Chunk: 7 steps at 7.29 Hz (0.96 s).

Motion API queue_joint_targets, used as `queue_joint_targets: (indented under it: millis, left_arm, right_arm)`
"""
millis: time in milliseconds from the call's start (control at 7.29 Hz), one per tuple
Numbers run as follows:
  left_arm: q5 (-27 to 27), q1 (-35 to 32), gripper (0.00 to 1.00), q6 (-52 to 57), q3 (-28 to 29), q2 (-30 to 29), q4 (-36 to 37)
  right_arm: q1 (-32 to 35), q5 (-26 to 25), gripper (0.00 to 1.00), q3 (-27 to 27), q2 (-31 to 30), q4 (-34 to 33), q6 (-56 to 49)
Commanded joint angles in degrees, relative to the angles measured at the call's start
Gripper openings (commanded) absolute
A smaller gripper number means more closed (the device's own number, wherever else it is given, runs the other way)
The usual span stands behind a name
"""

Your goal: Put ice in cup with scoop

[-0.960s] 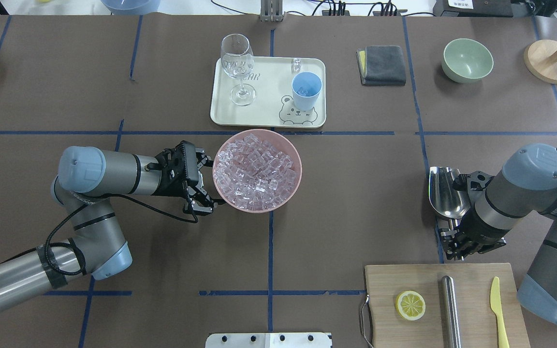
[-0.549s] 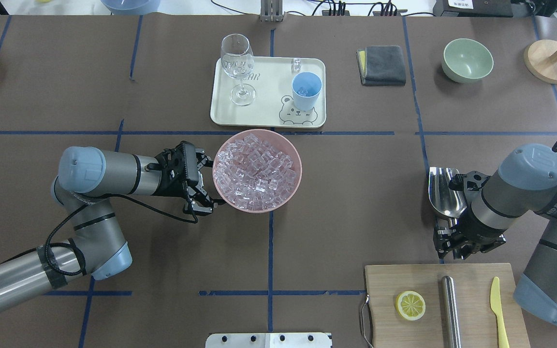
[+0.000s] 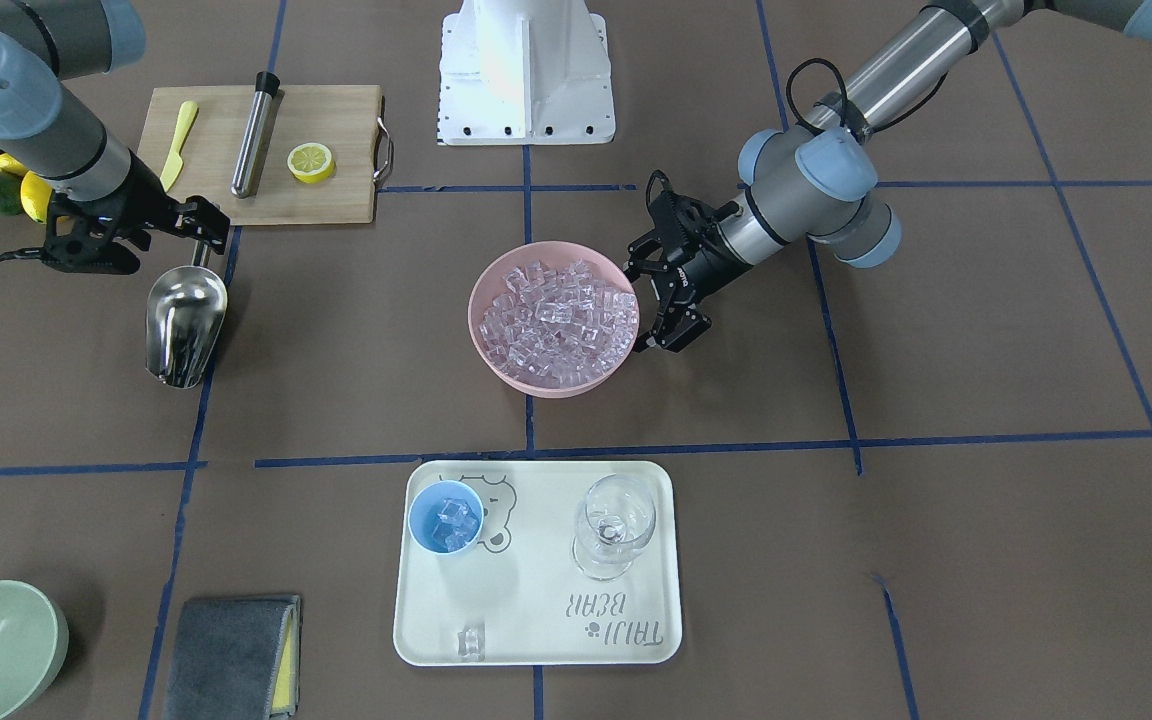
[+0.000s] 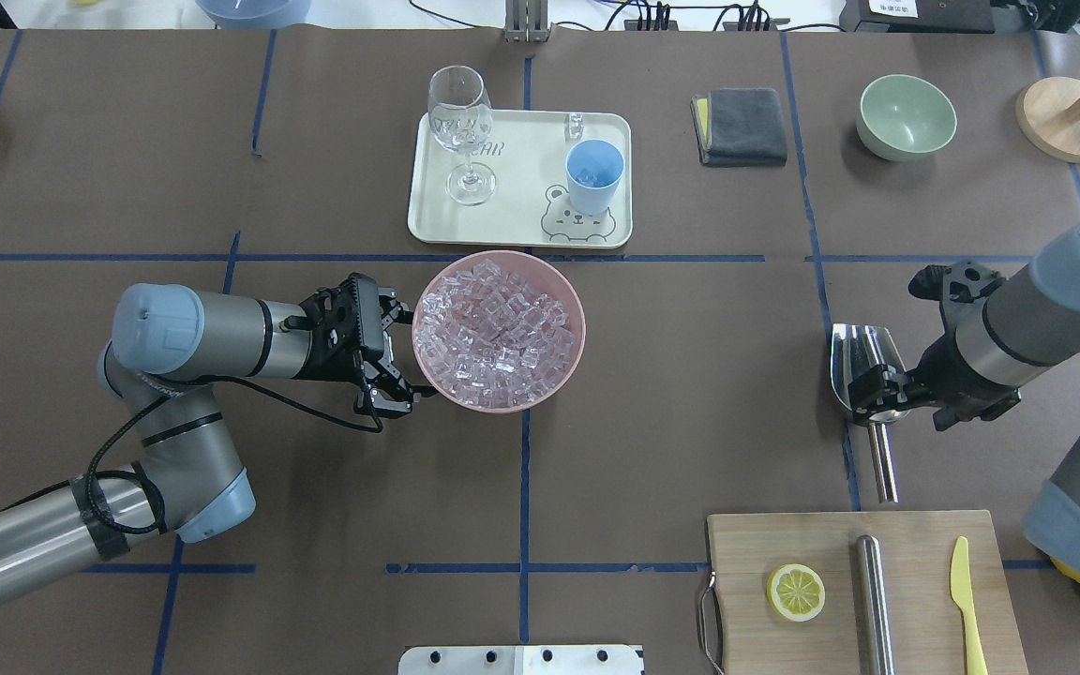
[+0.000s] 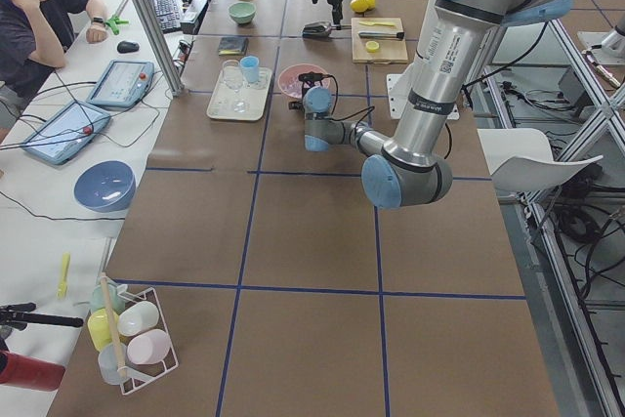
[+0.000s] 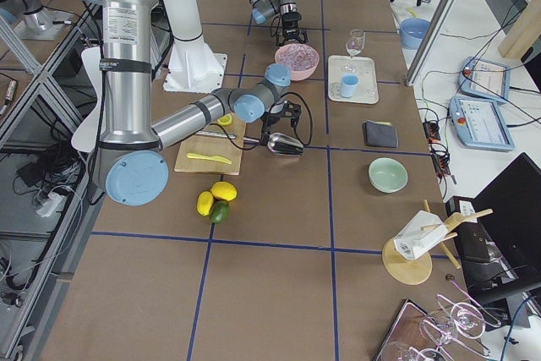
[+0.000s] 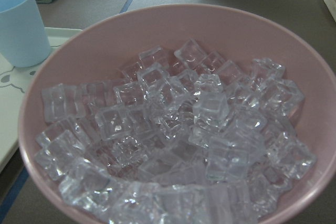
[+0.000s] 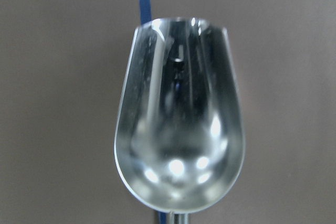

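The ice [image 4: 498, 328] fills a pink bowl [image 4: 500, 410] at mid-table and also shows in the left wrist view [image 7: 178, 129]. The light blue cup [image 4: 594, 176] stands on the tray with a few cubes inside [image 3: 448, 520]. The steel scoop [image 4: 863, 361] lies empty on the table at the right, also seen in the right wrist view [image 8: 178, 129]. Its handle is bare. My right gripper [image 4: 877, 389] hovers over the scoop's neck, looks open and holds nothing. My left gripper [image 4: 409, 356] is open, with its fingers spread against the bowl's left rim.
The white tray [image 4: 512, 230] also holds a wine glass [image 4: 460, 122] and one loose cube [image 4: 575, 122]. A cutting board [image 4: 746, 562] with a lemon slice, a steel cylinder and a yellow knife sits near right. A grey cloth [image 4: 742, 127] and a green bowl [image 4: 906, 117] sit far right.
My right gripper has left the end of the scoop's handle and swung toward the scoop's bowl, the wrist turning. The scoop stays on the table. The left arm has not moved.
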Motion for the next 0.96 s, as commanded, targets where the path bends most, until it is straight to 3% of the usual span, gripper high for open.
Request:
queue_joint_targets:
  millis: [0, 274, 549, 823]
  left_arm:
    - [0.0, 0.0, 1.00, -0.1, -0.1, 0.2, 0.0]
    - [-0.1, -0.4, 1.00, -0.3, -0.3, 0.4, 0.1]
    - [-0.5, -3.2, 1.00, 0.1, -0.5, 2.0, 0.8]
    - [-2.1, -7.6, 1.00, 0.2, -0.9, 4.5, 3.9]
  right_arm:
    - [11.7, -0.9, 1.00, -1.6, -1.1, -0.7, -21.5]
    - [25.8, 1.0, 1.00, -7.9, -2.9, -0.6, -43.7]
    - [40.1, 5.1, 1.00, -18.0, -3.1, -0.5, -67.1]
    - [47.0, 5.4, 1.00, -24.0, -4.5, -0.3, -76.2]
